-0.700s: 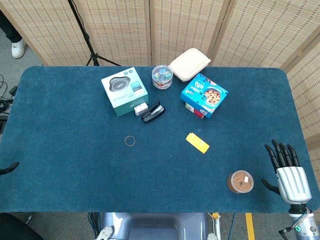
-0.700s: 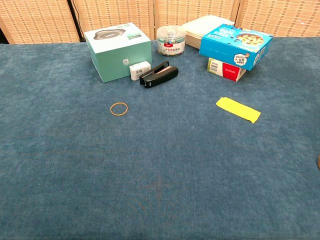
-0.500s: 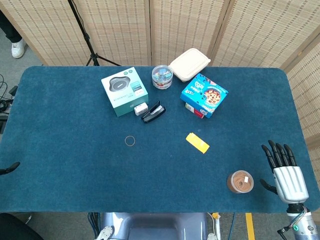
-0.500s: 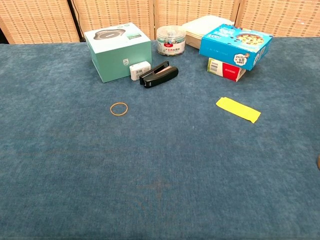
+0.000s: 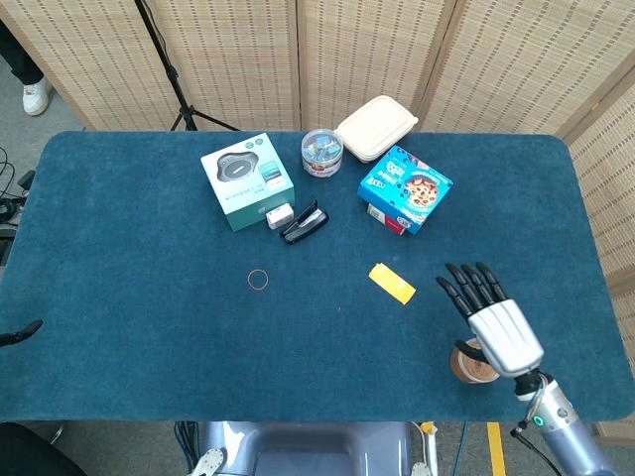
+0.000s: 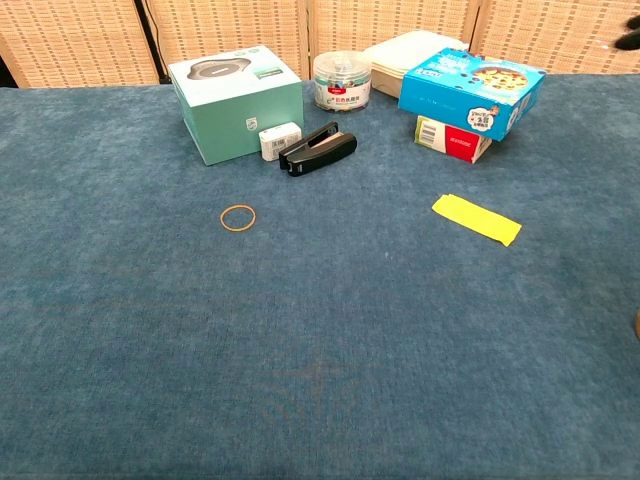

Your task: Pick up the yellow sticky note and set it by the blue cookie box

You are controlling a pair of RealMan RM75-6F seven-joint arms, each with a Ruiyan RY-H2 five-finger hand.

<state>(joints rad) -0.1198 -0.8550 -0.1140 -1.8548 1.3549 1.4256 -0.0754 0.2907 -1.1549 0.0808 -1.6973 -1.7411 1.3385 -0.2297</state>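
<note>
I'm holding my right silver-and-black robot hand (image 5: 493, 319) over the near right part of the dark blue felt table (image 5: 139, 297), fingers spread and straight, gripping nothing. It's partly covering the small round brown-filled cup (image 5: 468, 365) beneath it. The flat yellow rectangular sticky note (image 5: 392, 283) is lying just left of and slightly beyond the fingertips (image 5: 458, 283), apart from them, its long axis running diagonally from far-left to near-right. My left hand is barely showing at the far left edge, so the right is clearly nearer. The blue cardboard cookie box (image 5: 405, 187) is sitting beyond the note, near but not touching.
</note>
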